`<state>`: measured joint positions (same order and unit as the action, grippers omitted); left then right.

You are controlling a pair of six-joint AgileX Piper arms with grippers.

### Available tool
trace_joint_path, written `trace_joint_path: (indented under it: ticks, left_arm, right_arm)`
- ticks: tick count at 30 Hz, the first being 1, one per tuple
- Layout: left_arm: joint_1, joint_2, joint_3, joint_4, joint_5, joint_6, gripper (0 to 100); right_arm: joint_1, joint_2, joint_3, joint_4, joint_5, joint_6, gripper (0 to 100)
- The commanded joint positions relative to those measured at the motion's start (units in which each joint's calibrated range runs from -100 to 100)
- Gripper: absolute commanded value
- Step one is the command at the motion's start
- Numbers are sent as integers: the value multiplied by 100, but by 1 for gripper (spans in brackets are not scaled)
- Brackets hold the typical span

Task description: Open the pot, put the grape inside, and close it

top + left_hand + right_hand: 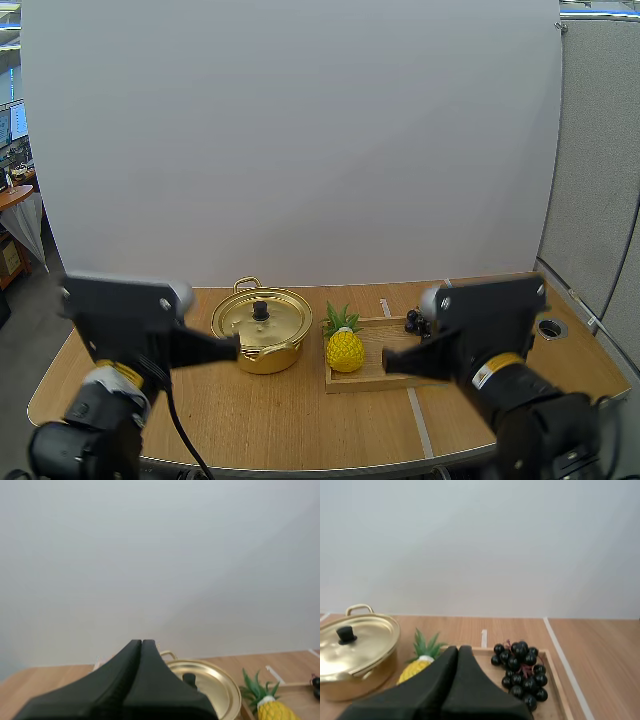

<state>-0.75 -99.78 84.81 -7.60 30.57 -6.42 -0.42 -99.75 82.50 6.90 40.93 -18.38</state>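
**Both pincers shut and empty, lid on, left arm closer to the pot**

Left gripper [141, 642]: closed into one dark wedge with nothing in it, hanging above the table [300, 420] at the near left. Its tip points forward and a little toward the middle. Right gripper [458, 649]: the same, shut on nothing, hanging at the near right.

Out from the left tip, the pot [263, 358] stands just ahead and slightly to that arm's right. It is brass-coloured and upright on the bare wood. The lid [262, 318] is seated flat on it. The black knob [261, 310] stands upright at the lid's centre, beyond the tip and below it. I judge the left arm the nearer one for lifting the lid. It would need to open, go forward and drop onto the knob from above.

Out from the right tip, the wooden tray [360, 383] lies straight ahead with its long side across the table. The pineapple [345, 350] stands at the end of the tray nearest the pot. The grapes [522, 670] are a dark bunch at the far right corner of the tray, ahead of the right tip and a little to its right. From the right wrist camera the bunch's long axis runs from far to near, roughly in line with the reach. The right arm is clearly the nearer one for the grapes. The pineapple stands between the grapes and the pot, so I expect the carry will have to go over it or around it.

Writing — no brand, label or lettering can be read on the pot, the tray or the fruit.
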Motion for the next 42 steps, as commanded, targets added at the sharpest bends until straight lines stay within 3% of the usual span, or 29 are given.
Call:
trace_joint_path:
  ticks: [1,10,19,27,42]
  left_arm:
    - [2,-22,-965,11,288,-58,0]
    - [2,-22,-2858,48,1983,-30,0]
    - [2,-22,-4259,101,4942,187,0]
    - [2,168,-4395,101,5120,187,0]
    - [2,2845,-4395,101,5004,269,0]
  right_arm:
    - [-25,-25,-660,14,275,13,0]
    - [-25,-25,-2310,-24,1243,13,0]
    - [-25,-25,-3834,-24,3887,13,0]
    - [-25,31,-4237,-105,4706,13,0]
    - [-25,1909,-4237,-294,4810,13,0]
